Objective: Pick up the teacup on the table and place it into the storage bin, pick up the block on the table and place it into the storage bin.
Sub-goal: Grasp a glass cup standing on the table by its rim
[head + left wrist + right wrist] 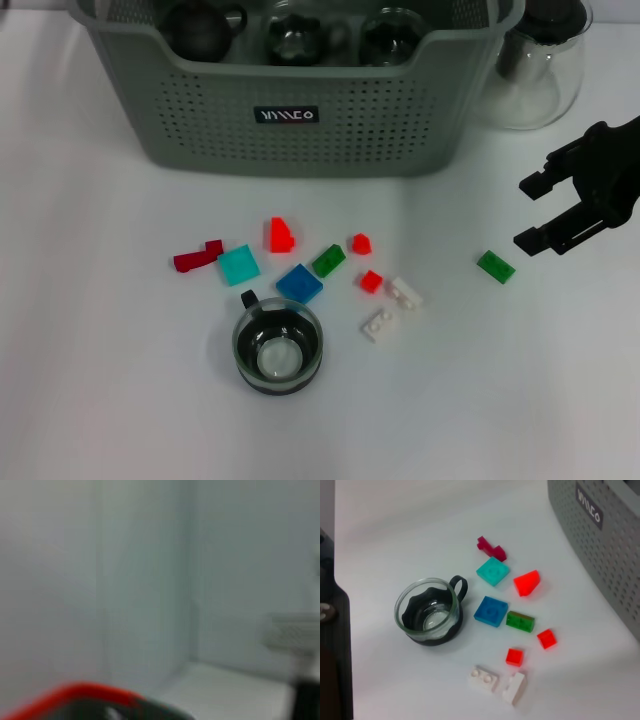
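White table (100, 400) w/ even light; pale walls meet at corner (187, 580).

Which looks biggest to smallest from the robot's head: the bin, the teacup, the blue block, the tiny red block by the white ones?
1. storage bin
2. teacup
3. blue block
4. small red block

You're looking at a lab-style test bench: bare white table (90, 400), plain wall (140, 580), scattered toy blocks (299, 284).
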Robot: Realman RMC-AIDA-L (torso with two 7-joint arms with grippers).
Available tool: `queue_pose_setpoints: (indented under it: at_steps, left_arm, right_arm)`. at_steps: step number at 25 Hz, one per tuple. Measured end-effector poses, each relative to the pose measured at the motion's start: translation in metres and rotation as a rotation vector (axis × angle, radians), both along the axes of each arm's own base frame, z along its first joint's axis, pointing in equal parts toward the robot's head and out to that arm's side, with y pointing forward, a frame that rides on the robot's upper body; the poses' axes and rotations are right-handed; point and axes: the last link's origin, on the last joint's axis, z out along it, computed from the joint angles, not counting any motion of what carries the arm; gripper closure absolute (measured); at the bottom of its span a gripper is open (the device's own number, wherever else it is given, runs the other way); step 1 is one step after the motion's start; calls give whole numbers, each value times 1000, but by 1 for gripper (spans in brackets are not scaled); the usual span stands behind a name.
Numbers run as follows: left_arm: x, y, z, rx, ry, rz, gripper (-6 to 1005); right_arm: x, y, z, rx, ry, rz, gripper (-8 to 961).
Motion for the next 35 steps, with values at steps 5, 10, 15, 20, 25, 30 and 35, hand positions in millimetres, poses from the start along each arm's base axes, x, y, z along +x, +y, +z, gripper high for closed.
queue_pose_setpoints:
  at_steps: [5,10,15,20,25,30,35]
  left_arm:
    - [-13,-31,-22,-237,140,-85,262]
    - [-23,-46,-44,-371,235,-88,263]
    - [-46,-44,-99,-501,533,34,264]
    - [-45,-47,-129,-519,691,24,266]
    - [-41,-51,-153,-519,776,-15,268]
    - [-43,-48,-170,-489,834,-5,270]
    - [-46,-42,-182,-473,855,9,272]
  right_arm:
    - [2,-1,0,12,20,-19,127]
    - [4,-1,-2,19,31,-31,127]
    - [5,0,-7,25,35,-41,127]
    - [3,0,-9,23,44,-37,127]
    - [0,2,-11,24,48,-31,127]
    - [-1,2,-12,25,50,-29,128]
    - [0,2,-12,31,50,-31,128]
